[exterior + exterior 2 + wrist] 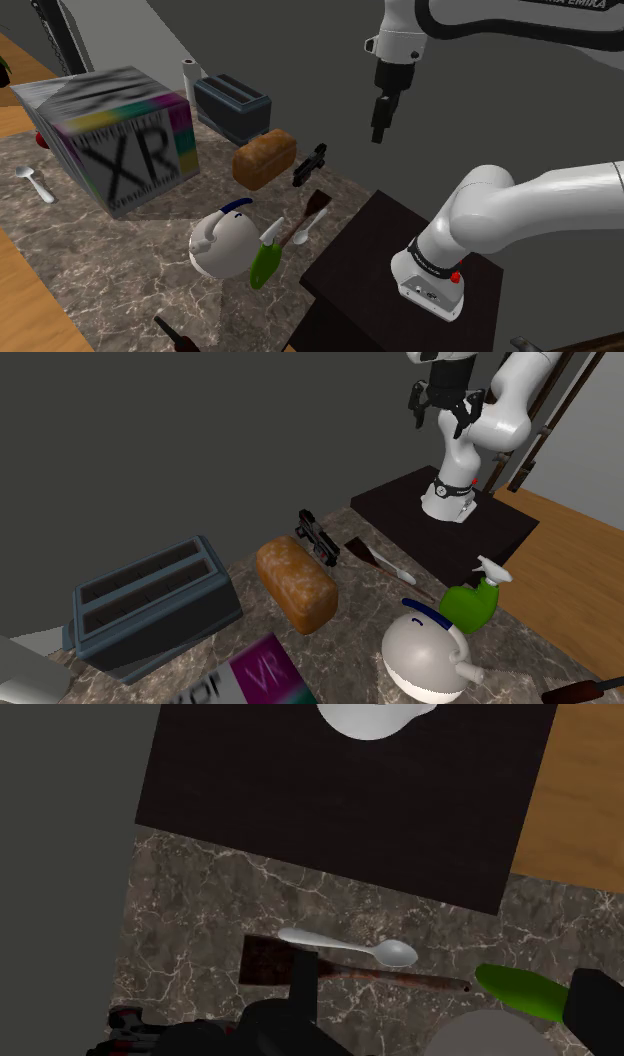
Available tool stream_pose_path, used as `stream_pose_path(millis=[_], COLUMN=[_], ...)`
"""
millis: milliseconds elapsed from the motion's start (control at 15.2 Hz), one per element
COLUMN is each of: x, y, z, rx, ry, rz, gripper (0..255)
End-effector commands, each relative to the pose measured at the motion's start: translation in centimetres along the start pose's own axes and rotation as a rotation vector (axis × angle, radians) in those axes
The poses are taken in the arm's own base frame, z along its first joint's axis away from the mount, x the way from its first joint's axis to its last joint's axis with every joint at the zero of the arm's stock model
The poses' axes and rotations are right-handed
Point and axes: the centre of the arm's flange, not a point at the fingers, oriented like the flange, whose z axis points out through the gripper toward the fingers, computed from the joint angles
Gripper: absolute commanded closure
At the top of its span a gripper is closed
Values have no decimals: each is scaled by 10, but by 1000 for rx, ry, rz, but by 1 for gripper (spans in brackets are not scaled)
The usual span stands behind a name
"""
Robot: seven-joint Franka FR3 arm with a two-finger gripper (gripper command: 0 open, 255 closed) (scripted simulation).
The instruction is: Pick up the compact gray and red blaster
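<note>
while claw (379, 132) hangs spread, upper right of shoulder view, blaster (308, 166) lies untouched mid-frame beside bread (265, 158): approach step; next likely descend, align.

Recorded on dark marbled bench (100, 250), shoulder view: printed box (110, 135) at 9 o'clock of brown bread loaf (265, 158); blue-grey toaster (232, 107) at 11 o'clock; white kettle (225, 243) at 7 o'clock, with green spray bottle (268, 262) just beside at 3 o'clock. Pale spoon (350, 947) lying alongside spatula (265, 962).
</note>
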Motion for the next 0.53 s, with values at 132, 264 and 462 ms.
stream_pose_path(millis=[132,264,462], x=[6,13,27], y=[17,34,59], z=[16,32,56], rx=[-17,-33,-58], ry=[1,2,3], rz=[-87,-174,-305], gripper=[0,0,0])
